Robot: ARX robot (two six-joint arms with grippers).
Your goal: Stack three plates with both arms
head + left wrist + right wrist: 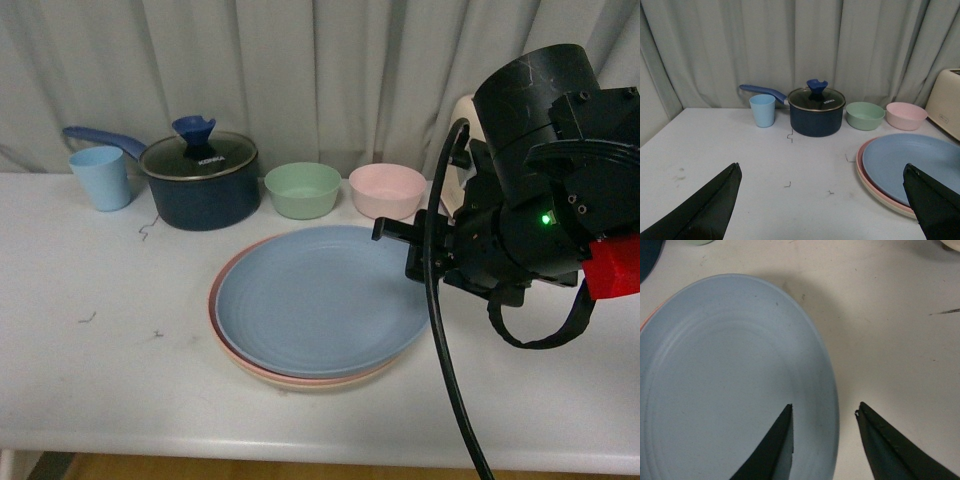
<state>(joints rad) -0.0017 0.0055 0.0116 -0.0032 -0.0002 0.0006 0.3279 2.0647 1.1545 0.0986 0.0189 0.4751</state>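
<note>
Front view: blue plate [320, 298] tops the pink plate [215, 300] and cream plate [310, 382] on the worktop [100, 370] — stack looks complete; right gripper [392, 232] at its right rim. Left wrist view: left gripper [822, 200] spread wide, empty, left of the stack. Right wrist view: right fingers [775, 450] apart, straddling the blue rim — probably just letting go.

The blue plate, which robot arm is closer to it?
Right. The right end effector straddles the blue plate rim; the left end effector hangs back over bare table beside the stack.
</note>
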